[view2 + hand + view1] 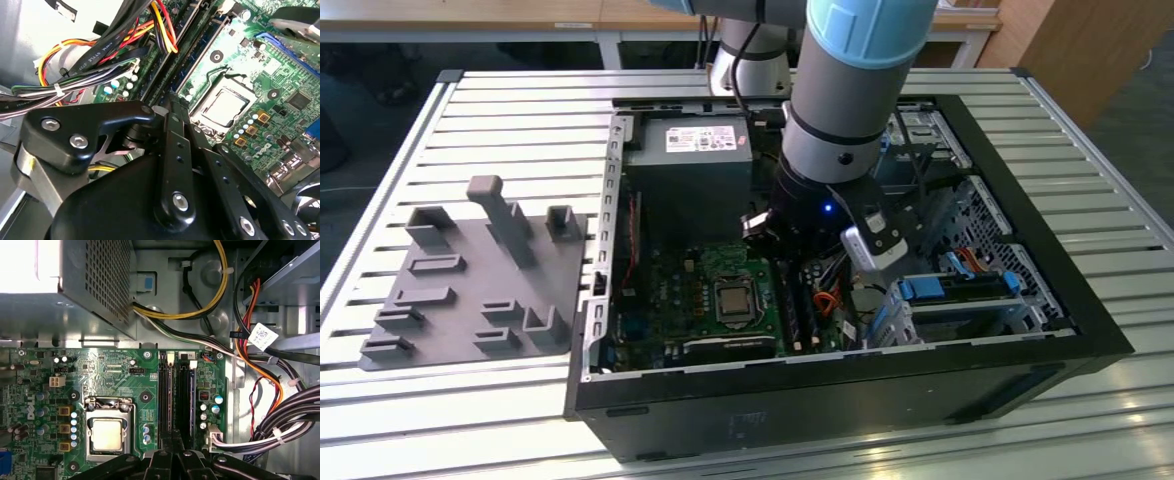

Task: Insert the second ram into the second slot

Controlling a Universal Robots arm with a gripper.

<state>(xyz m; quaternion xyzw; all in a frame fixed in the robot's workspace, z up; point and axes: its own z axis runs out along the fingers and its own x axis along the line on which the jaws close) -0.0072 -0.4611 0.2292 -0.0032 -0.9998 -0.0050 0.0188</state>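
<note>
My gripper reaches down into the open computer case, over the memory slots beside the processor socket. In both wrist views its fingertips are shut together right above the slots. I see nothing held between them. A thin blue strip stands edge-on in the slot nearest the cables. I cannot tell whether it is the second ram, or which slot is the second slot.
The processor socket lies beside the slots. Thick cable bundles crowd their other side. The power supply sits in the case's far left corner. Blue drive brackets sit at the exterior view's right. A grey fixture rests on the slatted table.
</note>
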